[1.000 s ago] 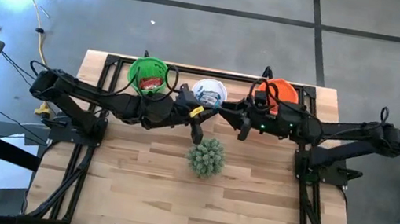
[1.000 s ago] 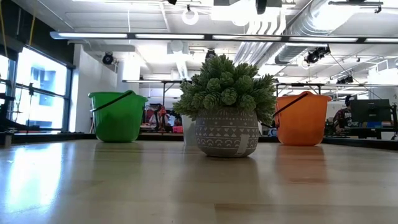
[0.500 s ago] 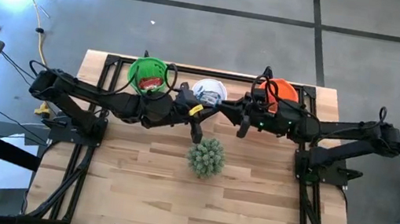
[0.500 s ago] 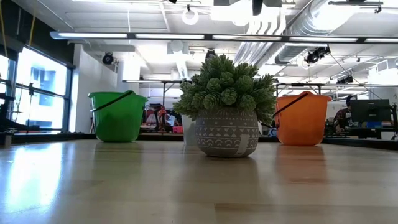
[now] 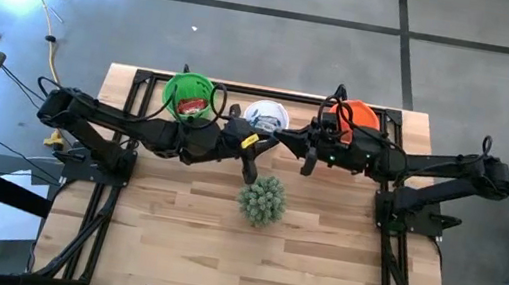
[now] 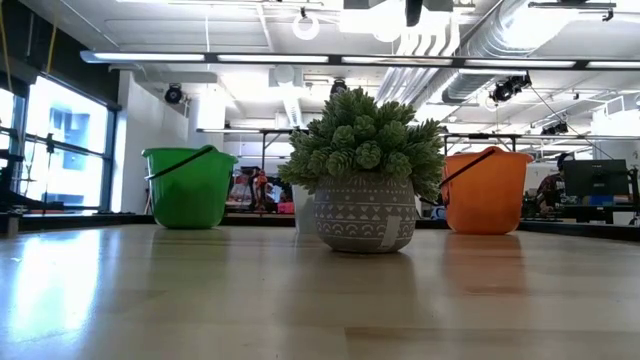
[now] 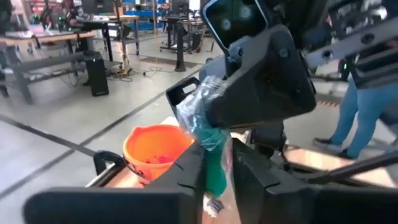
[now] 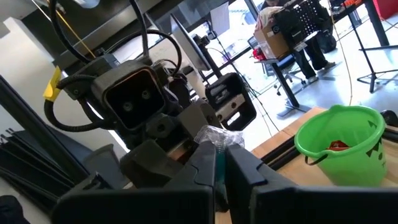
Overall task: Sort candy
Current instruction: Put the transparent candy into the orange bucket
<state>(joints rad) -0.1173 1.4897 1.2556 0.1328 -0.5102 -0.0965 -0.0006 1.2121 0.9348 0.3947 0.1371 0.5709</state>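
Both grippers meet level above the far middle of the table, beside the white cup point(image 5: 265, 117). Between them is one candy point(image 7: 214, 167) in a light blue-green clear wrapper. My right gripper point(image 8: 216, 167) is shut on it. My left gripper point(image 7: 217, 171) stands slightly open, its fingers on either side of the candy's other end; whether they touch it, I cannot tell. More candy lies in the white cup, and red candy point(image 8: 337, 146) in the green cup point(image 5: 188, 95). The orange cup point(image 5: 353, 115) stands far right. My right gripper pinches the candy between its two fingers, at the end that faces it, just below the crinkled wrapper twist point(image 8: 219, 135). The fingers come level from the table's right. The candy is lifted clear of the table and cups.
A spiky green plant in a patterned pot point(image 5: 263, 200) stands mid-table, just nearer than the grippers. The three cups line the far edge. Bare wood point(image 5: 245, 273) fills the near half of the table. People stand in the room beyond.
In the high view my right gripper's fingers have drawn together where the two grippers meet. Both arms have kept their places.
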